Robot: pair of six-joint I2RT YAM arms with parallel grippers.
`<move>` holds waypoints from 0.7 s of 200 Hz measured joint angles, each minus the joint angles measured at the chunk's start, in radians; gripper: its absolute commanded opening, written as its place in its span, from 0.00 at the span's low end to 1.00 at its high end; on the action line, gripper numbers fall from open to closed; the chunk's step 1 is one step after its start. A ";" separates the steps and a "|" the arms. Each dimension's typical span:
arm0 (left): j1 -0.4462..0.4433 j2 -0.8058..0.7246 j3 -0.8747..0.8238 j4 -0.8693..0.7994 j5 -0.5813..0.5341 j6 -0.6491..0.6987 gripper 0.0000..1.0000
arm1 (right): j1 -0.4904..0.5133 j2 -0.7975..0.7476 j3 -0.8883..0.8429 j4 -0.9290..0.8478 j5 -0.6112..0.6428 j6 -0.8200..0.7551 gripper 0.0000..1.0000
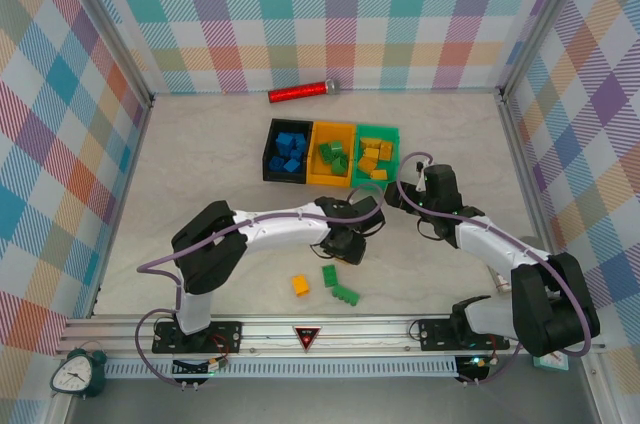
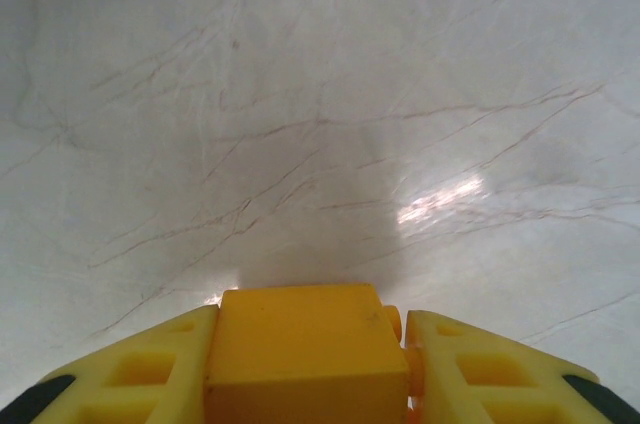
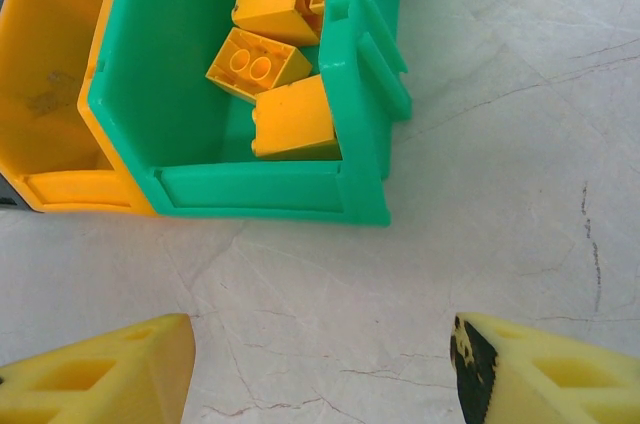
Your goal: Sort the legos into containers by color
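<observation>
The yellow-orange brick [image 2: 310, 344] is clamped in my left end effector [image 1: 347, 240], near of the bins. The green bin [image 3: 260, 189] with the other yellow bricks [image 3: 270, 54] lies far and right of it, closer to my right end effector [image 3: 322, 344], which hangs partly open and empty. I count three bins and three loose bricks on the bench [image 1: 200, 164]: one orange brick [image 1: 300, 285] and two green bricks [image 1: 329, 275] [image 1: 345, 294].

Bright, even light; tabletop [image 2: 440, 199] glare.
</observation>
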State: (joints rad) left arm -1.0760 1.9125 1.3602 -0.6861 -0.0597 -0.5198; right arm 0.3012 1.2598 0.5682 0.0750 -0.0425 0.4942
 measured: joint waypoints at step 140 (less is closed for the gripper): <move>0.153 0.022 0.289 -0.019 -0.090 0.176 0.21 | 0.000 -0.036 0.000 -0.008 0.009 0.000 0.69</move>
State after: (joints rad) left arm -0.9230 1.9347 1.6493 -0.7055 -0.1501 -0.3439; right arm 0.3012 1.2240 0.5682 0.0673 -0.0338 0.4938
